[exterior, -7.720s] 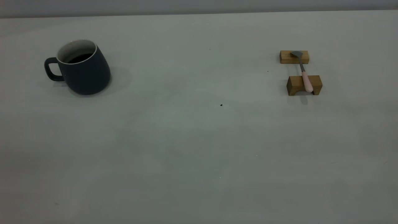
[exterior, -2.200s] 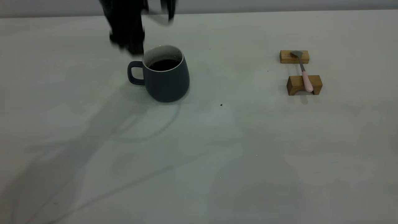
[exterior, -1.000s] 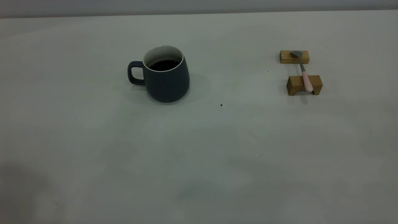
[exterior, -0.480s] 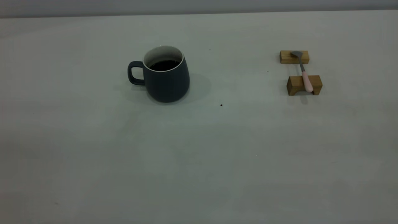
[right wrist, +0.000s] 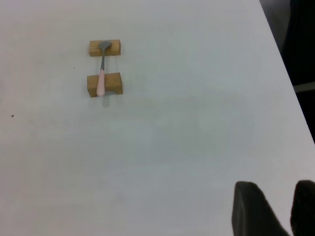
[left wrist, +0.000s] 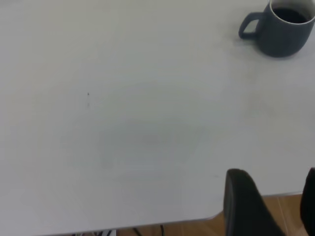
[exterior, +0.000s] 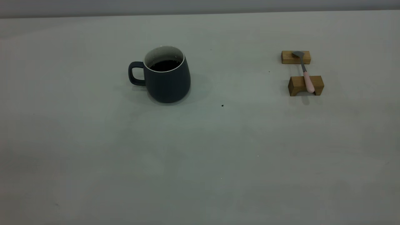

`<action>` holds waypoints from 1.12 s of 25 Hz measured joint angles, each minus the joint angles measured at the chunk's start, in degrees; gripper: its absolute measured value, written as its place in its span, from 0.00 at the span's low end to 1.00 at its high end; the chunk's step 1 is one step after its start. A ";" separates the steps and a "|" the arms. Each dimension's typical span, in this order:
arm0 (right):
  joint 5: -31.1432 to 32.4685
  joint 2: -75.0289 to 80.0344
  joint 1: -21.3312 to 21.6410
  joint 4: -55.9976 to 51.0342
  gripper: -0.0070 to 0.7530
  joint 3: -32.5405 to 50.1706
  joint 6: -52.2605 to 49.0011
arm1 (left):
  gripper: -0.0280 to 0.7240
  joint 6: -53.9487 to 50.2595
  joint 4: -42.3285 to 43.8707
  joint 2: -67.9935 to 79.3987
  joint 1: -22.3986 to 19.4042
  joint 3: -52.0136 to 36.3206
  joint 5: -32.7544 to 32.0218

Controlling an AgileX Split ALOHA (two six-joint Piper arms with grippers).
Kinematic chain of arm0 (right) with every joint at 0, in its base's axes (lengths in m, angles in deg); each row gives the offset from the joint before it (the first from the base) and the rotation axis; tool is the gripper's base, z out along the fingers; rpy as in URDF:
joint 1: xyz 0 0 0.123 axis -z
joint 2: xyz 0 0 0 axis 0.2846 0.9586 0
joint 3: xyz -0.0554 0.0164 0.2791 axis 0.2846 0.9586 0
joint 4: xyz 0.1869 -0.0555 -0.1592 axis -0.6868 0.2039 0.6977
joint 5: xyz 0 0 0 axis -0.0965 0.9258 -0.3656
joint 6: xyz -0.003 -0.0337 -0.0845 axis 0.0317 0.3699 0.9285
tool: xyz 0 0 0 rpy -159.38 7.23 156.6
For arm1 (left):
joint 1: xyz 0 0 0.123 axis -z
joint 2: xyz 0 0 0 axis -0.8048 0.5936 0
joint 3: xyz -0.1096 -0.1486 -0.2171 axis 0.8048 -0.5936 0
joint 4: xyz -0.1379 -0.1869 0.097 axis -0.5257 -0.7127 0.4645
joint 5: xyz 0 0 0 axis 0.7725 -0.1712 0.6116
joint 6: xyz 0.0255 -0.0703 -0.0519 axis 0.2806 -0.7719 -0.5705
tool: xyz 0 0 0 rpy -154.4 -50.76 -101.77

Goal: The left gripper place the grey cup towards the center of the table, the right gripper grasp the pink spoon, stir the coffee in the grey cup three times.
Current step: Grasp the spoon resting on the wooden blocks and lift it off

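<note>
The grey cup (exterior: pixel 167 82) stands upright a little left of the middle of the table (exterior: pixel 200 156), handle to the left, with dark coffee (exterior: pixel 165 65) inside. The pink spoon (exterior: pixel 308 82) lies across two wooden blocks at the right, bowl toward the far side. Neither gripper shows in the exterior view. In the left wrist view my left gripper (left wrist: pixel 276 196) is open and empty over the table's edge, far from the cup (left wrist: pixel 283 30). In the right wrist view my right gripper (right wrist: pixel 278 199) is open and empty, far from the spoon (right wrist: pixel 101 78).
The spoon's bowl rests on a flat tan block (exterior: pixel 296 57) and its handle on an arched tan block (exterior: pixel 305 85). A small dark speck (exterior: pixel 222 105) lies between cup and spoon. The table's edge (right wrist: pixel 285 73) runs beside the right gripper.
The cup went from the far left to near the centre, and the left arm then drew back out of the exterior view. Over the last second only faint shadows faded.
</note>
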 joint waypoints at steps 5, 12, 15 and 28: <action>0.00 0.00 0.00 0.00 0.32 0.00 0.00 | 0.51 0.00 0.00 -0.02 0.00 0.00 0.00; 0.00 0.00 0.00 0.00 0.32 0.00 0.00 | 0.51 0.00 0.00 -0.02 0.00 0.00 0.00; 0.00 0.00 0.00 0.00 0.32 0.00 0.00 | 0.51 0.00 0.00 -0.02 0.00 0.00 0.00; 0.08 3.11 0.00 -0.93 0.33 -0.70 -0.35 | 0.51 0.00 0.00 -0.02 0.00 0.00 0.00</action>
